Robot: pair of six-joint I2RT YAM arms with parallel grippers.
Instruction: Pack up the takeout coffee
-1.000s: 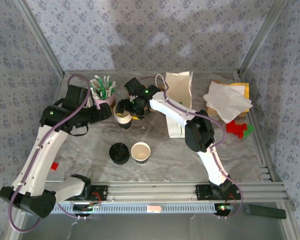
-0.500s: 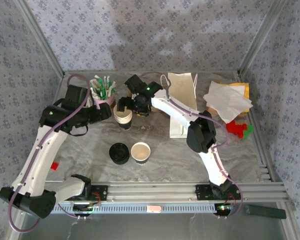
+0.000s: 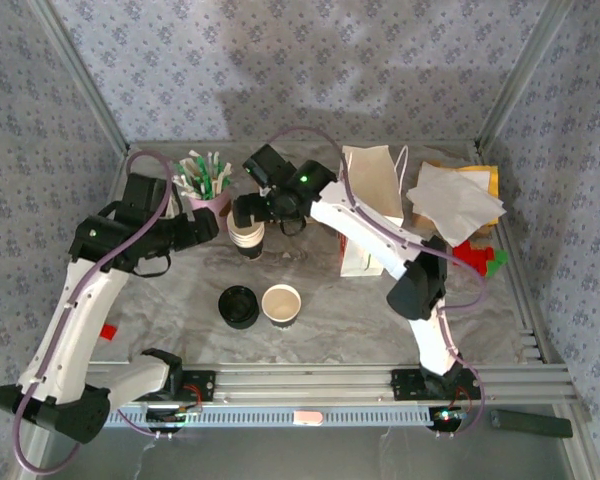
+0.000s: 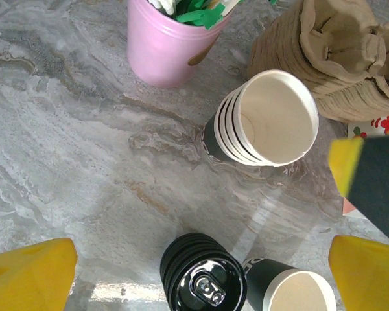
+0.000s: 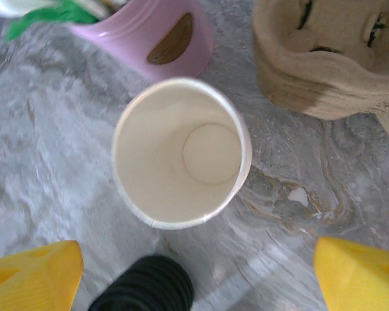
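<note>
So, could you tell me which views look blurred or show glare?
Right wrist view: soft throughout, the stack of cups and pink cup smeared. Left wrist view: sharp, a glare streak on the table beside the black lids. Top external view: even light, sharp.

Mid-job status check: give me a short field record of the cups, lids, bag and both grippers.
left gripper: open, empty, near the pink cup
right gripper: open, empty, at the cup stack, not gripping it
cup stack: upright, lidless, between the pink cup and the pulp carrier
lid pile: black, beside the single lidless cup
single lidless cup: upright, no lid on it
paper bag: right of the cup stack, nothing packed yet
</note>
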